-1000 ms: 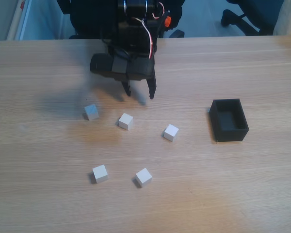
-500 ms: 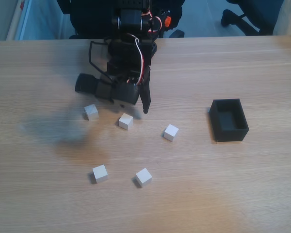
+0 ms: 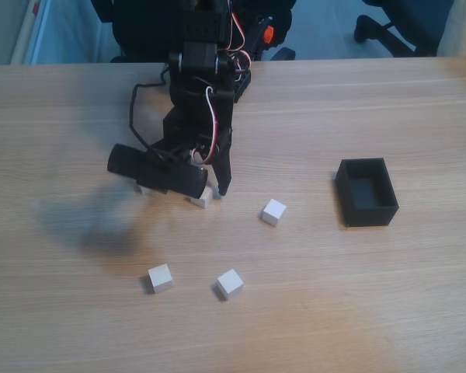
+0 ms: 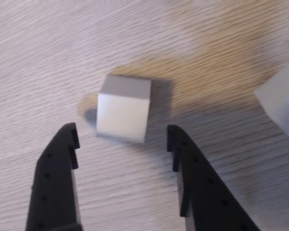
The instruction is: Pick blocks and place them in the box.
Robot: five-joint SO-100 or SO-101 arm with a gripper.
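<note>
In the wrist view my gripper (image 4: 121,137) is open, its two black fingers (image 4: 58,168) low over the table, and a pale wooden block (image 4: 123,108) lies just ahead of the tips, in line with the gap. A second block (image 4: 282,98) shows blurred at the right edge. In the fixed view the gripper (image 3: 210,193) is down at a block (image 3: 204,200) that the arm partly covers. Three more blocks lie free: one to the right (image 3: 273,211) and two nearer the front (image 3: 160,277) (image 3: 230,284). The black box (image 3: 366,210) stands open-topped on the right with nothing visible inside.
The wooden table (image 3: 334,311) runs across the whole fixed view. The arm's base (image 3: 210,31) stands at the far edge, with a dark chair base (image 3: 388,27) on the floor behind it. Bare tabletop separates the blocks from the box.
The arm has swung down and slightly left toward the table, bringing the open gripper onto the middle block. The leftmost block is now hidden behind the gripper body.
</note>
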